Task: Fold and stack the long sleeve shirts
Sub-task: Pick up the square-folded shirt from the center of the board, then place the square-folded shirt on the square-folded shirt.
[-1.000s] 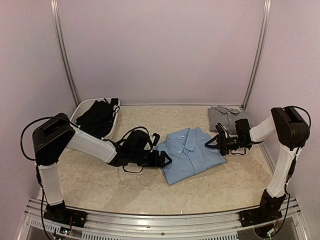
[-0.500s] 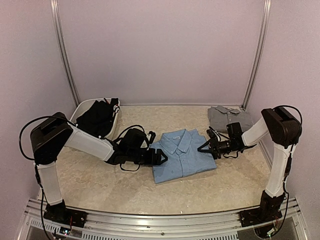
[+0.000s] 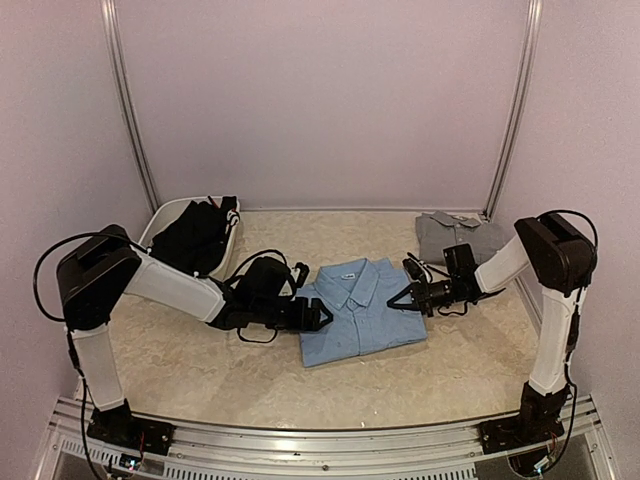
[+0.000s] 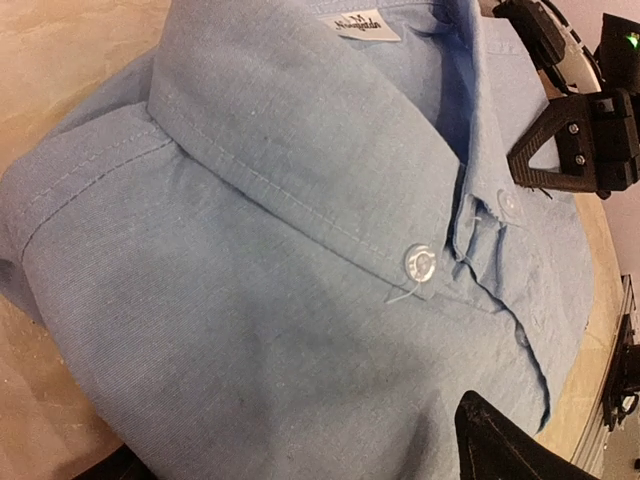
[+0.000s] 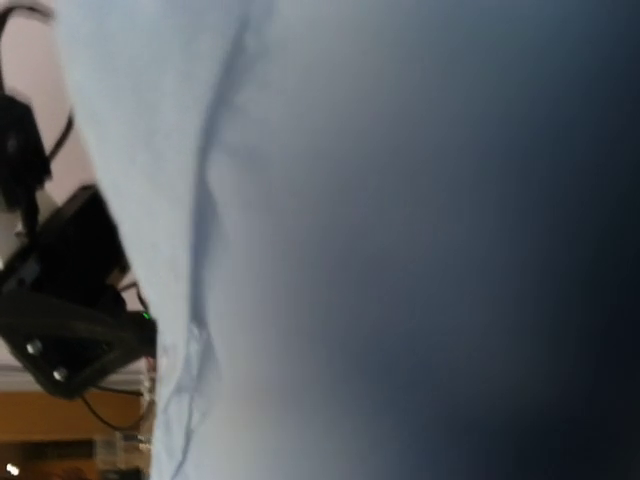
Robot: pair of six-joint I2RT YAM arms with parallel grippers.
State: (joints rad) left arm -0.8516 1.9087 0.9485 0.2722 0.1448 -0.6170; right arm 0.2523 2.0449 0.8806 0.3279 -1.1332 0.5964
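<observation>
Open tabletop (image 3: pixel 380 385) in front, tub (image 3: pixel 158 222) back-left, grey shirt (image 3: pixel 450 232) back-right

My top view looks down and forward from above and behind the arm bases (image 3: pixel 125 428), taking in the whole table (image 3: pixel 200 370). The left wrist camera hangs close over the light blue shirt (image 4: pixel 280 260), facing across its collar; the right wrist camera sits so near the same shirt that it blurs (cloth fills most of it), and all three views share it

White plastic tub (image 3: pixel 160 218) at the table's (image 3: pixel 200 380) far-left corner, perhaps touching the metal upright (image 3: pixel 130 110)
</observation>
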